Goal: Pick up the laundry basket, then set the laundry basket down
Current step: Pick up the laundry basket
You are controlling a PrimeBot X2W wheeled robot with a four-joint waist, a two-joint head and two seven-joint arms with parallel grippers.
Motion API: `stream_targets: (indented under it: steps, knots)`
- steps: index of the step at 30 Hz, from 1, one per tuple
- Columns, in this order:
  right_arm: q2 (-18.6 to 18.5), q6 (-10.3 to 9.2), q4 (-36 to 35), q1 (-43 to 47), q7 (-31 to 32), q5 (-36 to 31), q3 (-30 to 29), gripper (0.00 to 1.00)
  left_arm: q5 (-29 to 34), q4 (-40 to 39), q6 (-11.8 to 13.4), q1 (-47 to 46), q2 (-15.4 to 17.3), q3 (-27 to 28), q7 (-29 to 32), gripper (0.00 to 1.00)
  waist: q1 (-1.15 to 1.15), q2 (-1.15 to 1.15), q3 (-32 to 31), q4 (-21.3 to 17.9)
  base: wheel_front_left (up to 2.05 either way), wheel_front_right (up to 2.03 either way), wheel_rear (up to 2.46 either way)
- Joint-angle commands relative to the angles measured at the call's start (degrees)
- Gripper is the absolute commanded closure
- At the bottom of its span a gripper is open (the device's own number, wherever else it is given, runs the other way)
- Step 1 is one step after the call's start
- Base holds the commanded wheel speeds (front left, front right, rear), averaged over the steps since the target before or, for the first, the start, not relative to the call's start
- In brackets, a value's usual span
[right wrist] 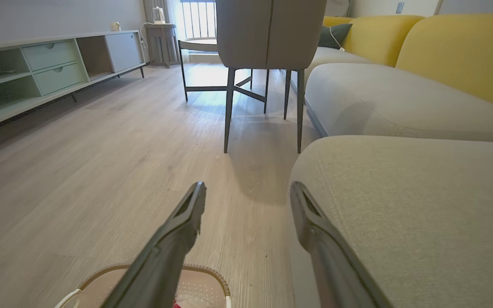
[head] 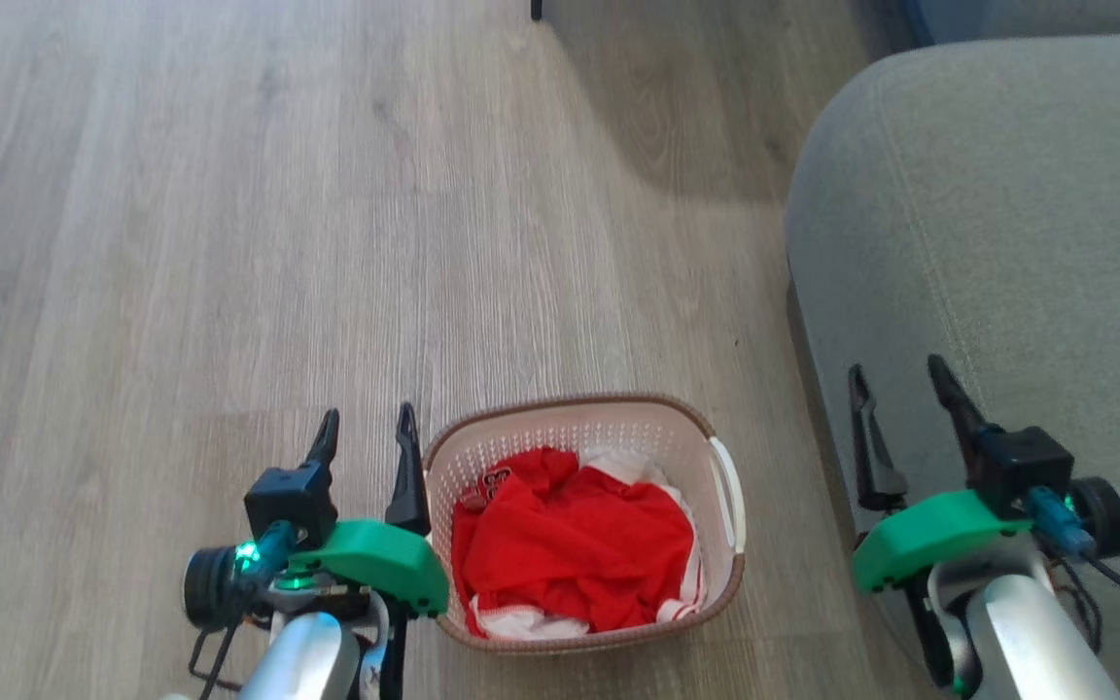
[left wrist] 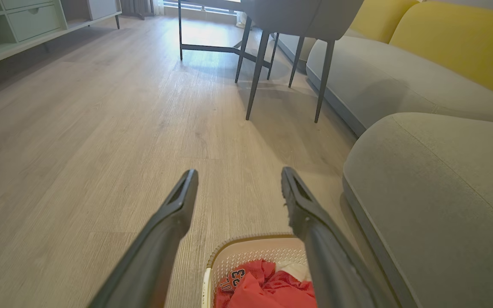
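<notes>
The laundry basket (head: 609, 423) stands on the wood floor, pinkish-beige with perforated walls and a brown rim, holding red-and-white clothes (head: 570, 544). My left gripper (head: 366, 428) hovers open just left of the basket's left rim, nothing between its fingers. My right gripper (head: 895, 384) is open to the right of the basket, over the edge of the grey sofa. In the left wrist view the basket (left wrist: 246, 252) sits low between the open fingers (left wrist: 178, 205). The right wrist view shows the basket's rim (right wrist: 203, 271) at the bottom, behind the left finger (right wrist: 186, 218).
A grey sofa cushion (head: 997, 253) stands close on the basket's right. Further ahead are a grey chair on dark thin legs (right wrist: 268, 38), a table frame (left wrist: 212, 47), yellow sofa backs (right wrist: 460, 55) and a low pale-green cabinet (right wrist: 37, 72). Open wood floor (head: 278, 243) lies ahead and left.
</notes>
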Motion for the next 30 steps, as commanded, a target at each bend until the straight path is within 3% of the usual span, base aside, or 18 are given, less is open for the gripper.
stream_targets:
  steps: [1,9,18,30]
  knots:
    - [-0.61,0.41,-1.07,-2.76,-0.45,0.87,1.74,0.00,-0.41,-1.09,0.34,-2.54,-0.05,1.48,-0.37,0.00,0.00,0.00,1.01,0.00,0.00,0.00,0.00]
    - [-3.76,0.41,6.26,-8.09,-0.45,4.64,6.22,0.00,-2.78,4.42,0.68,-6.99,-0.05,-0.74,-0.37,0.00,0.00,0.00,8.78,0.64,0.00,0.00,0.00]
    - [-6.16,0.41,16.72,-18.64,-0.45,10.17,13.91,0.00,-6.14,15.83,0.95,-15.05,-0.05,-5.11,-0.37,0.00,0.00,0.00,19.12,1.24,0.00,0.00,0.00]
    - [-5.83,0.41,31.55,-30.33,-0.41,19.93,21.28,0.00,-13.36,26.99,-0.55,-25.31,-0.05,-12.05,-0.37,0.00,0.00,0.00,30.20,2.66,0.00,0.00,0.00]
